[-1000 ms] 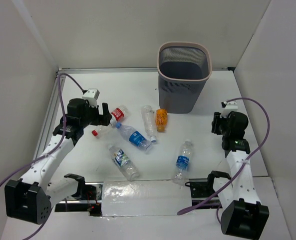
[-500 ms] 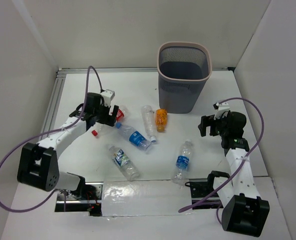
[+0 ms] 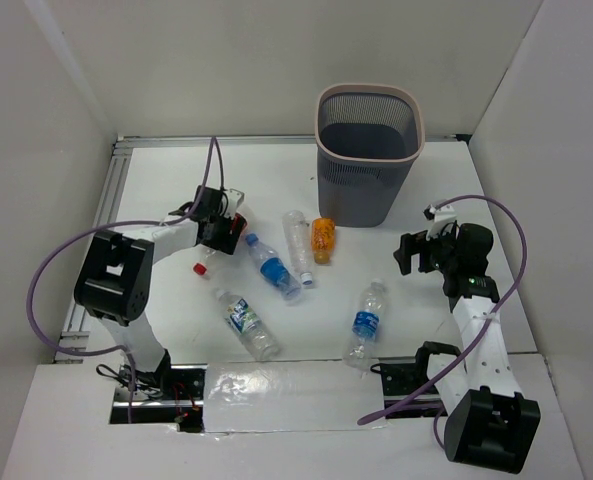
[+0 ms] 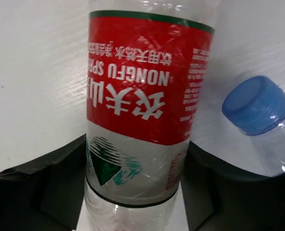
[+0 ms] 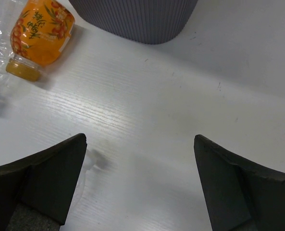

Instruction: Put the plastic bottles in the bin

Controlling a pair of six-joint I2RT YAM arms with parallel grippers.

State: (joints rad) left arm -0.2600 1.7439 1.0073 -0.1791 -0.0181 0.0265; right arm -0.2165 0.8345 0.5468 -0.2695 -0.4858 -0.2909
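While your left pincer [image 3: 234, 232] sits over the red-label bottle [image 4: 147, 96] at the centre left of the overhead view, its two dark fingers [image 4: 60, 187] flank that bottle in the wrist view. They lie close against the white lower part of the label. You cannot tell from these views whether they squeeze it or only lie beside it. The bottle lies on the white table [image 3: 166, 180], its red cap [image 3: 200, 268] pointing toward the lower left of the overhead frame.

Just to its right, a slanting blue-label bottle [image 3: 273, 270] lies with its blue cap [image 4: 257, 105] near the red-label bottle. A second blue-label bottle [image 3: 246, 322] lies at the lower centre, and a third blue-label bottle [image 3: 366, 322] lies to the right of centre. The plain clear bottle [image 3: 297, 245] and the short orange bottle [image 3: 322, 239] lie side by side in the middle, just below and left of the bin [image 3: 364, 190]. The bin stands upright at the upper centre right. All six bottles lie on the table, outside the bin.

Your right pincer [image 3: 408, 252] stands wide open with nothing between its fingers. It hangs over bare table at the right of the overhead frame, below and right of the bin. Its wrist view shows the orange bottle at the upper left and the bin's base along the top.
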